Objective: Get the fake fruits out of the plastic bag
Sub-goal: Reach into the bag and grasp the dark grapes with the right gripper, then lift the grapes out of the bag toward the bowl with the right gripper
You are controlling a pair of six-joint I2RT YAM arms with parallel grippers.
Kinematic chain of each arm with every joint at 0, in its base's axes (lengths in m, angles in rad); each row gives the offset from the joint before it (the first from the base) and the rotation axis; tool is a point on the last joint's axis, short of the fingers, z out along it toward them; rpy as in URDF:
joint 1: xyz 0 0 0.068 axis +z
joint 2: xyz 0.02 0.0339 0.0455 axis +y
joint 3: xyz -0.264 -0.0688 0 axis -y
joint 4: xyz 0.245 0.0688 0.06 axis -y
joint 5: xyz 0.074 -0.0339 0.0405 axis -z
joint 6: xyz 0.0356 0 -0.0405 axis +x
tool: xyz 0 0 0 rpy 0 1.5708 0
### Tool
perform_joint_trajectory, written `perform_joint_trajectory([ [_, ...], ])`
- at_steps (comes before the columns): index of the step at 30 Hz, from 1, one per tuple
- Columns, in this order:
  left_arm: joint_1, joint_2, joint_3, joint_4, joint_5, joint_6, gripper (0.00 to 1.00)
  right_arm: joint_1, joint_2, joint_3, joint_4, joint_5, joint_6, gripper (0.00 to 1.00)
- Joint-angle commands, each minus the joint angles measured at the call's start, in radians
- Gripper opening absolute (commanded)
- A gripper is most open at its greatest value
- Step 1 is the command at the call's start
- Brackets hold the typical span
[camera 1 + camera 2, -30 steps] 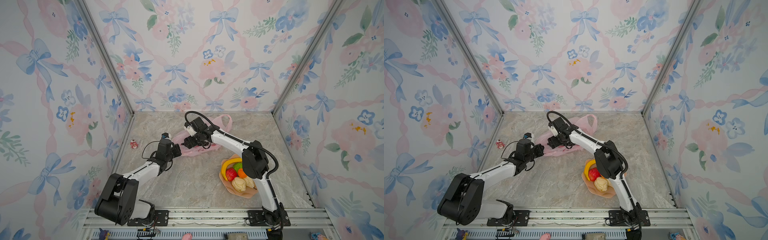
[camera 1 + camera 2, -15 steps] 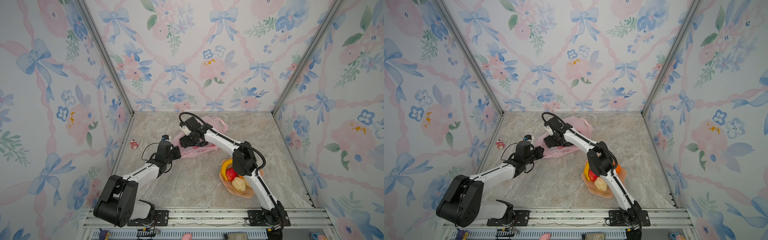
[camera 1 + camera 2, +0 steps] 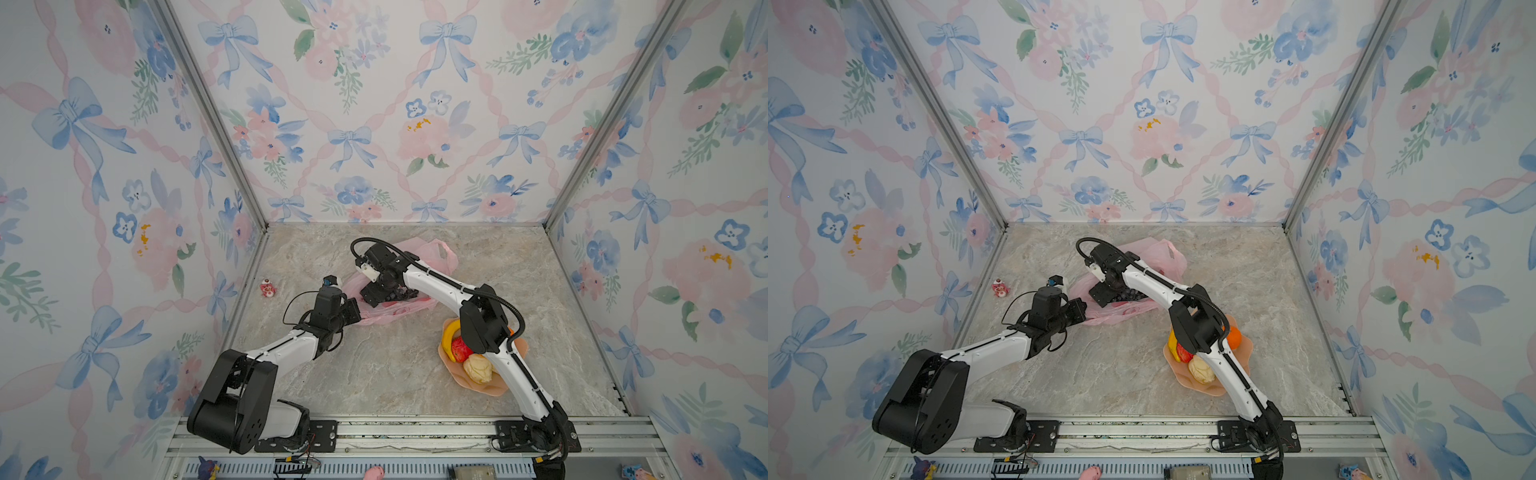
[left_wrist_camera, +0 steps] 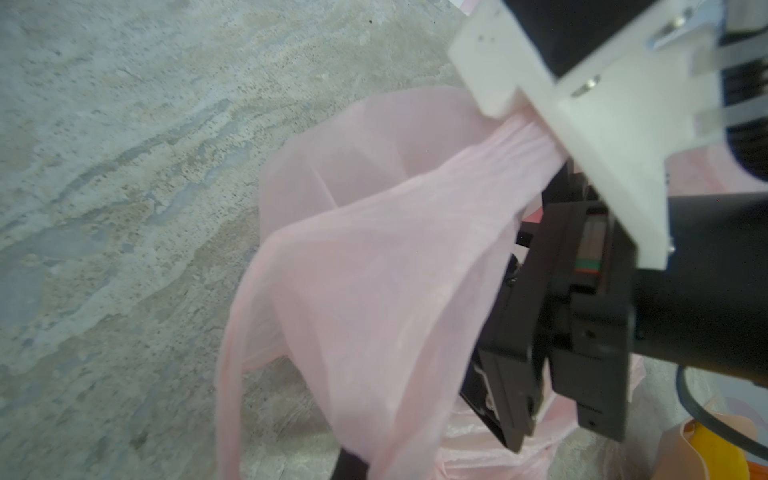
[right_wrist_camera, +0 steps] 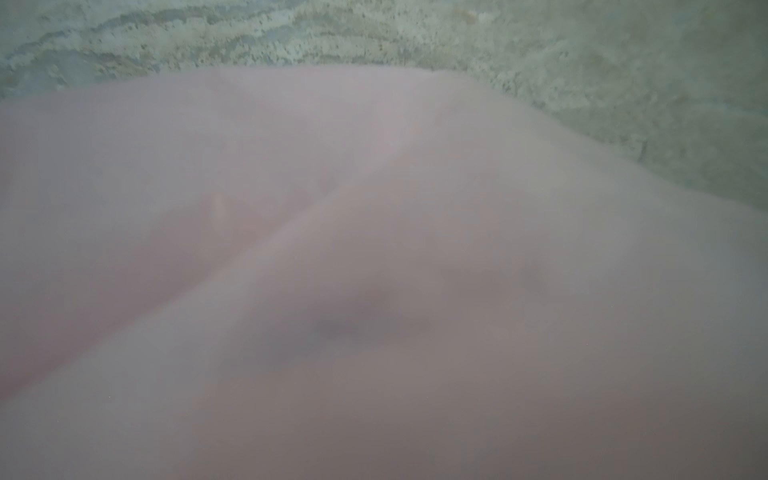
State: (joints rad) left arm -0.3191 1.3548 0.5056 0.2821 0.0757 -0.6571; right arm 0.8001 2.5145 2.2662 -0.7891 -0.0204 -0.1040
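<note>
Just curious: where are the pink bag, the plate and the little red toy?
pink bag (image 3: pixel 399 311): in a top view, its printed near side.
plate (image 3: pixel 486 388): in a top view, bare near rim.
little red toy (image 3: pixel 267 288): in a top view, its middle.

2 white arms (image 3: pixel 286 347), black joints (image 3: pixel 482 324), cables (image 3: pixel 510 308)

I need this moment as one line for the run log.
left gripper: shut on plastic bag | right gripper: at its mouth, beside grape bunch | plate: banana, red fruit, orange, pale fruit
</note>
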Motion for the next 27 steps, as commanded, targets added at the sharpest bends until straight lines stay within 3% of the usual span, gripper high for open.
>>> perform_joint_trajectory([
  [1, 0.012, 0.02, 0.001, -0.001, -0.014, 0.01, 0.0, 0.009, 0.037, -0.004, -0.06, 0.042, -0.051, 0.98],
  [3, 0.015, 0.023, 0.004, -0.001, -0.013, 0.007, 0.0, 0.005, 0.046, 0.004, -0.068, 0.062, -0.049, 1.0],
  [5, 0.015, 0.027, 0.006, 0.0, -0.013, 0.005, 0.0, 0.003, 0.057, 0.02, -0.079, 0.077, -0.043, 0.94],
  [12, 0.014, 0.035, 0.014, -0.009, -0.022, 0.002, 0.0, -0.013, 0.035, 0.023, -0.059, 0.046, -0.007, 0.61],
  [16, 0.015, 0.043, 0.033, -0.014, -0.018, -0.006, 0.0, -0.014, 0.016, 0.027, -0.037, 0.025, 0.008, 0.49],
  [22, 0.015, 0.07, 0.087, -0.059, -0.068, -0.024, 0.0, -0.013, -0.011, 0.018, -0.006, 0.003, 0.015, 0.38],
  [27, 0.016, 0.095, 0.148, -0.123, -0.141, -0.044, 0.0, -0.014, -0.064, -0.046, 0.045, -0.013, 0.009, 0.37],
])
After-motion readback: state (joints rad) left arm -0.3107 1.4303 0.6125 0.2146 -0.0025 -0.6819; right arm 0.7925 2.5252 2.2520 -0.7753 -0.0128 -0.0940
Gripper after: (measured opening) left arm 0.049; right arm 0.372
